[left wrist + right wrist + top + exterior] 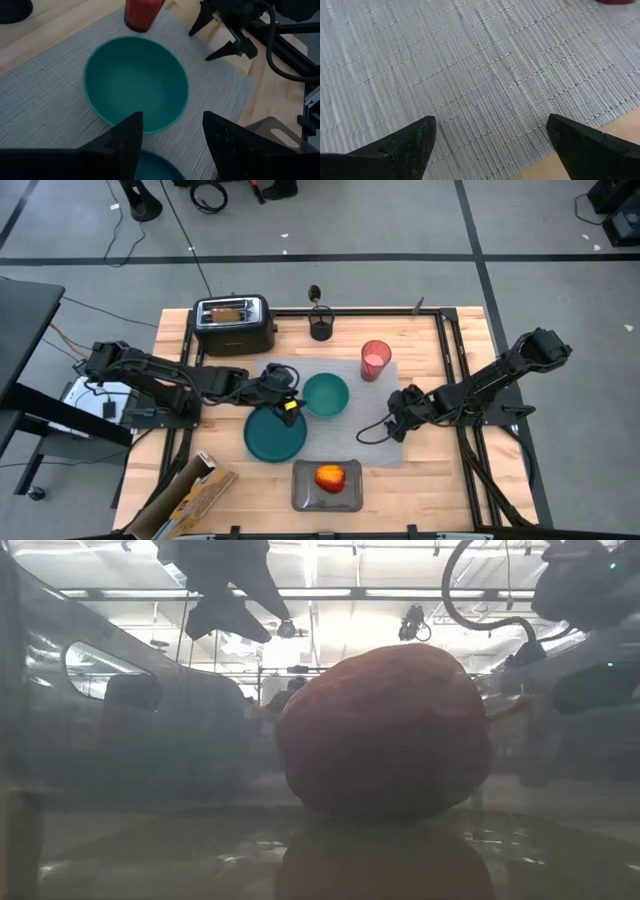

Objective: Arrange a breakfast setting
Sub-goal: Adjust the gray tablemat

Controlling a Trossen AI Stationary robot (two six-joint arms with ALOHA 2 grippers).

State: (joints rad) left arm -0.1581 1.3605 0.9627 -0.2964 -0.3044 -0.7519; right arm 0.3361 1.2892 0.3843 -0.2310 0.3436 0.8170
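Note:
The grey placemat (350,425) lies mid-table. On it stand the teal bowl (326,395), the pink-red cup (375,360) at its far right corner, and the teal plate (272,438), which overlaps its near left part. My left gripper (288,402) hovers open over the plate's far rim. In its wrist view the bowl (135,82) lies just ahead of its fingers (172,122). My right gripper (398,418) stands open over the mat's right part (490,75), close above the weave. The apple (330,477) sits in the grey tray (303,495).
The toaster (235,325) stands at the far left with a brown slice in its slot. A dark holder (320,328) stands beside it. A cereal box (195,498) lies at the near left corner. In the low view the apple (385,730) fills the middle.

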